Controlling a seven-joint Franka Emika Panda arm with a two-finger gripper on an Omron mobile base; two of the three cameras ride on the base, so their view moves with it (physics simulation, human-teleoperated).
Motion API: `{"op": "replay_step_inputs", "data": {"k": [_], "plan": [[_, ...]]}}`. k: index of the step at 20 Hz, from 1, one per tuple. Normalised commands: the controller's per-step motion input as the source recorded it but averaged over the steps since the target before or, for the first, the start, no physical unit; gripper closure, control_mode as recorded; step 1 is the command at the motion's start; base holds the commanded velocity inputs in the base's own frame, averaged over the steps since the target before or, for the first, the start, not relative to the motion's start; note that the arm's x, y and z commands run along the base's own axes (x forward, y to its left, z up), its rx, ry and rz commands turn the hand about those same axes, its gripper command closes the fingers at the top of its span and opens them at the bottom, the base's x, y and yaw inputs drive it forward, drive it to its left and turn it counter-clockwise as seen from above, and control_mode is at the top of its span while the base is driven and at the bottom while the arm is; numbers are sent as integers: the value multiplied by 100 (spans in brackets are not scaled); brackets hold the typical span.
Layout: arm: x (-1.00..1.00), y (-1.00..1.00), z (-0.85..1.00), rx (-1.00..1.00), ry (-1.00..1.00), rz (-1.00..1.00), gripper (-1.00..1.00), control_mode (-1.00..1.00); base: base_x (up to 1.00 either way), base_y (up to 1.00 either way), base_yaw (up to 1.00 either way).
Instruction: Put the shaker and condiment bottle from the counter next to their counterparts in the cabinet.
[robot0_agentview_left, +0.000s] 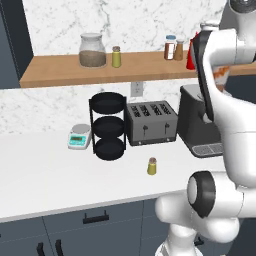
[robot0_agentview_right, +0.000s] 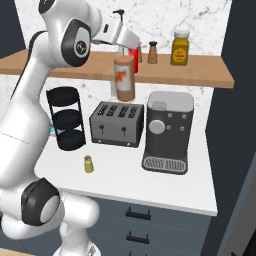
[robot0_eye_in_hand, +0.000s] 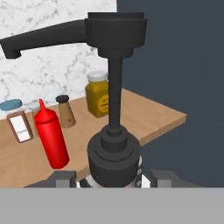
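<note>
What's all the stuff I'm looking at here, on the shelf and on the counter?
condiment bottle: one, brown-orange, held up in front of the shelf.
shaker: one, yellow-green, on the counter before the toaster.
twin shaker: one, yellow-green, on the shelf.
red squeeze bottle: one, on the shelf.
glass jar: one, clear, shelf, left.
mustard-yellow jar: one, shelf, right.
spice jars: several, brown, on the shelf.
toaster: one, grey, counter.
coffee machine: one, dark grey, counter.
tiered rack: one, black, counter.
scale: one, white, counter.
gripper: one, closed on the condiment bottle's top.

Arm raised high, pincer (robot0_agentview_right: 121, 46) clamped on a load.
</note>
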Motion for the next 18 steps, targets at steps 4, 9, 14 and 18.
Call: {"op": "replay_step_inputs", "data": {"k": [4,9,14,18], "plan": [[38,-38,33,2,0,0,100,-100,0,0,0],[23,5,5,-4,7,1,100,-100,0,0,0],[53,0,2,0,5,0,100,-100,0,0,0],[47,-16,16,0,0,0,100,-100,0,0,0]]}}
